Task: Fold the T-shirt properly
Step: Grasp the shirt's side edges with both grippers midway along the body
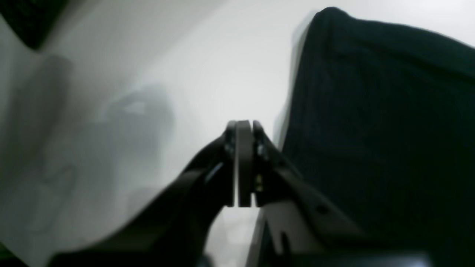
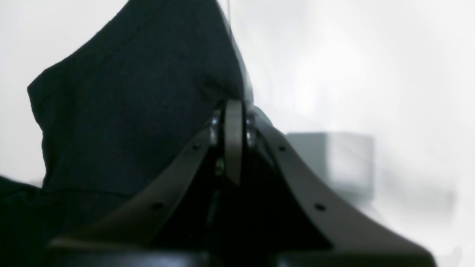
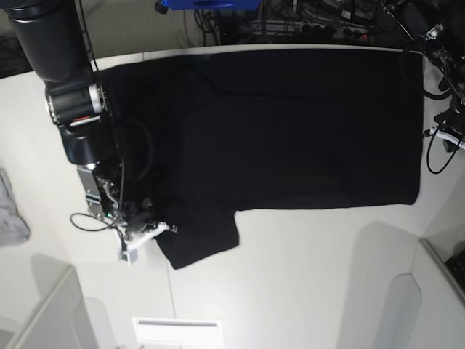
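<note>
The large plain black short-sleeved cloth T-shirt (image 3: 290,123) lies spread across the far half of the white tabletop (image 3: 305,276), one sleeve (image 3: 200,243) pointing toward the near edge.

The main risk is a false grip. The right pincer (image 2: 233,111) has its jaws pressed together against the sleeve's edge, yet no cloth visibly sits between them, so a lift could come away with nothing or drag only a thin hem and bunch the sleeve.

The right arm (image 3: 73,94) reaches down from the far corner, wrist bent low over the sleeve. The left pincer (image 1: 243,128) also looks pressed together and empty, hovering over bare tabletop just beside the shirt's edge.
</note>
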You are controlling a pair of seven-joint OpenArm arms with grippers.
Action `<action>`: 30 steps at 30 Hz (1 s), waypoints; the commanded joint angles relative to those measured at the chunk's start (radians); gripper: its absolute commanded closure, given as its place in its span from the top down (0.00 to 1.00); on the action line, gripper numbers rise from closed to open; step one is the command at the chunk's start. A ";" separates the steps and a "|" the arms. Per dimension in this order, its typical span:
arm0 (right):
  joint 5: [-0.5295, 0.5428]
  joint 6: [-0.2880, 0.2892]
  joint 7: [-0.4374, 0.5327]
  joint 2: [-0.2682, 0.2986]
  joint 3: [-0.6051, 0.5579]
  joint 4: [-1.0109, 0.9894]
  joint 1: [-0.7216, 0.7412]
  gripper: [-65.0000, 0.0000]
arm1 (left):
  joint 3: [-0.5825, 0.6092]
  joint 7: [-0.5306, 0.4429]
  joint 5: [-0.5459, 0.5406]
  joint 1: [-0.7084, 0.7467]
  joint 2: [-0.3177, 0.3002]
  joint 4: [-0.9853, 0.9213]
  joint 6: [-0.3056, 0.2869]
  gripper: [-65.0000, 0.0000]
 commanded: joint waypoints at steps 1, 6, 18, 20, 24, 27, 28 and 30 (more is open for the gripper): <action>0.001 0.001 -0.002 0.004 0.005 0.011 0.026 0.00 | -0.008 -0.022 -0.008 -0.028 -0.036 -0.008 0.002 0.29; 0.001 0.001 -0.002 0.004 0.005 0.011 0.024 0.00 | 0.049 -0.026 -0.008 -0.120 -0.094 -0.117 0.002 0.76; 0.001 0.001 -0.005 0.004 0.003 0.017 0.024 0.00 | 0.241 -0.117 0.029 -0.395 -0.160 -0.513 0.004 0.70; 0.001 0.001 -0.003 0.004 0.003 0.017 0.024 0.00 | 0.273 -0.169 0.095 -0.430 -0.155 -0.571 0.004 0.70; 0.001 0.001 -0.003 0.004 0.003 0.017 0.023 0.00 | 0.276 -0.224 0.167 -0.498 -0.154 -0.671 0.004 0.70; 0.001 0.001 -0.002 0.004 0.003 0.017 0.023 0.00 | 0.276 -0.264 0.216 -0.557 -0.152 -0.765 0.004 0.70; 0.001 0.001 -0.002 0.004 0.003 0.017 0.023 0.00 | 0.278 -0.279 0.233 -0.576 -0.152 -0.795 0.004 0.70; 0.001 0.001 -0.002 0.004 0.003 0.018 0.023 0.00 | 0.278 -0.301 0.256 -0.600 -0.152 -0.841 0.004 0.70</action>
